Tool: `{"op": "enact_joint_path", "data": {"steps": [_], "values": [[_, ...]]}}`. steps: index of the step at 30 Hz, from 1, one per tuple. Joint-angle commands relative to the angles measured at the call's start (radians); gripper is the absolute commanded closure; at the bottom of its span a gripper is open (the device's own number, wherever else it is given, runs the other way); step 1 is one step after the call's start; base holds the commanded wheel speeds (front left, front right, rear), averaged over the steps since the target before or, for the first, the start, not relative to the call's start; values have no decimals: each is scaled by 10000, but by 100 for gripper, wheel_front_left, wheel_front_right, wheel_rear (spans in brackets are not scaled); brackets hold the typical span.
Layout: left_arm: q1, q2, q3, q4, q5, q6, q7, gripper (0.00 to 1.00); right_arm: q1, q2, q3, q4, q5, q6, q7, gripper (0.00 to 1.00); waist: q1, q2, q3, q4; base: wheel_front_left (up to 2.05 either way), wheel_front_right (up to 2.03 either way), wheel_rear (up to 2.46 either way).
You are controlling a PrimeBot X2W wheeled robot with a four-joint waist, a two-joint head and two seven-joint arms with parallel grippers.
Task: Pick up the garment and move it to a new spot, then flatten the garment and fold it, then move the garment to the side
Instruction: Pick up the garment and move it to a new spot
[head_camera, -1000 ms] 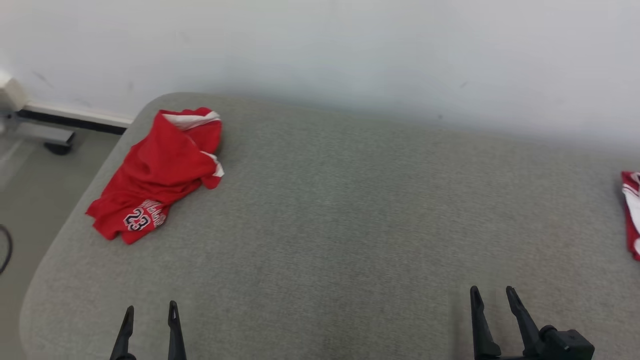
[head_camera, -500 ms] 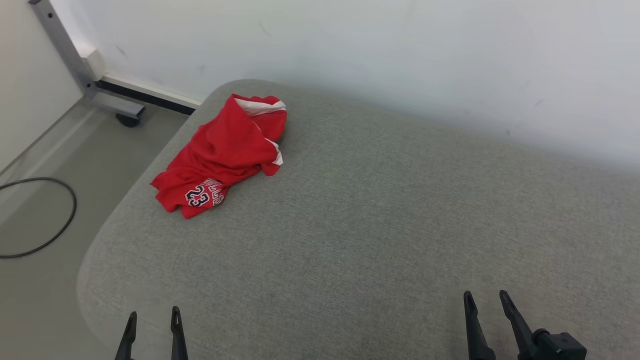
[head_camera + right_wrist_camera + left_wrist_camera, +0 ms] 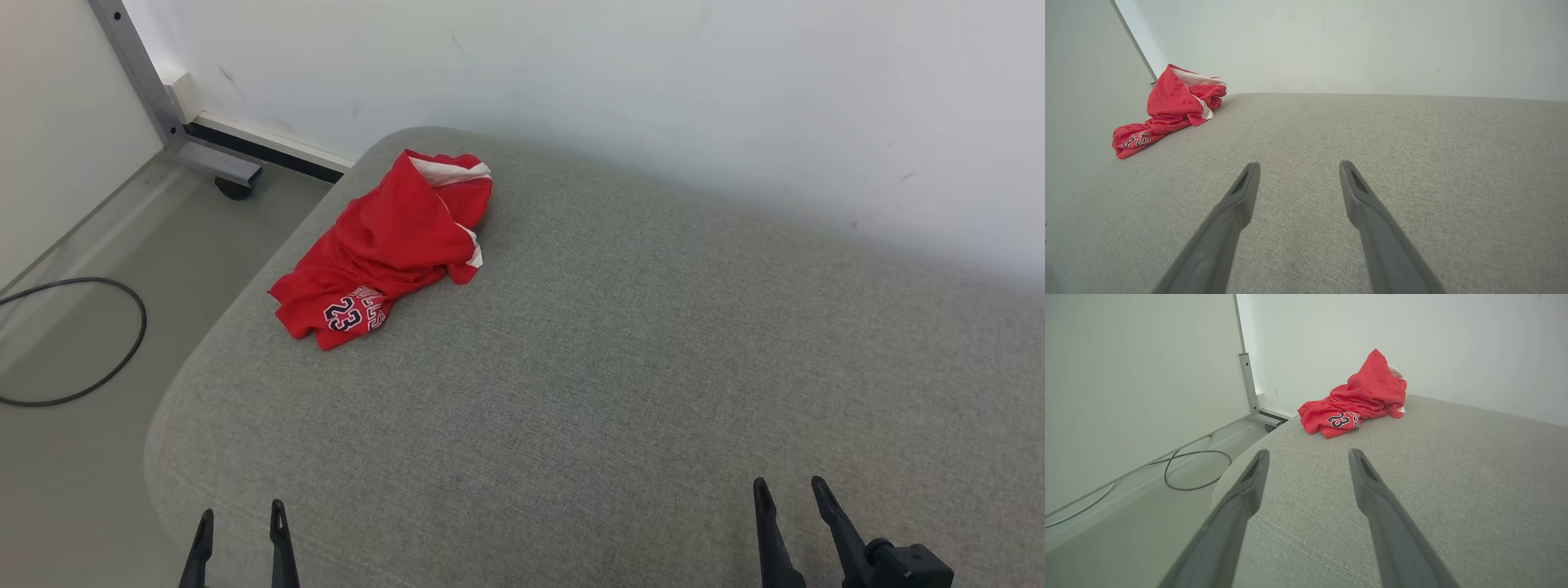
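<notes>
Nothing's been grabbed yet, so I'd call this the very start of the pickup. Both grippers hang low over the near edge of the grey cushion point(image 3: 612, 367), the left gripper point(image 3: 241, 510) at about 7 o'clock in the head view and the right gripper point(image 3: 789, 483) at about 5 o'clock. Each has its fingers spread wide with nothing between them.

The garment point(image 3: 384, 249) sits way off at about 10 o'clock, on the far left corner of the cushion, well apart from both grippers. It's close to the rounded edge, with the floor and a loop of black cable point(image 3: 98, 359) below at 9 o'clock.

If it were me, I'd send the left arm, since it's the nearer one and the heap lies at roughly 1 o'clock from it. Come down from above onto the thick bunched ridge instead of sliding in low, because a sideways nudge could push it over the edge. Pinch several layers, lift it clear, then carry it toward the open middle.

The thing itself is a red sports top with white trim, crumpled into a heap. The far end peaks up, and the near end lies flatter, showing a dark "23" outlined in white under some lettering. It looks light and floppy, so I'd expect it to dangle and unfurl when lifted.
</notes>
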Motion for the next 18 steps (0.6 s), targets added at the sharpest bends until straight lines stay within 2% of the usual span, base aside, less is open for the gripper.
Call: {"op": "enact_joint_path", "data": {"steps": [1, 10, 18], "values": [[73, -15, 39, -25, -13, 40, -31, 0, 81, 25, 9, -4, -85, -20, 3, 0, -1, -1, 14, -19, 0, 0, 0], [-216, -15, 302, -48, -266, 49, -31, 0, -92, 25, 72, 20, -140, -20, 3, 0, -1, -1, 88, -238, 0, 0, 0], [-1557, 74, 954, 181, -253, -395, -31, 0, -470, -4, 28, -212, -330, -20, 3, 0, -1, -1, 592, -988, 0, 0, 0]]}}
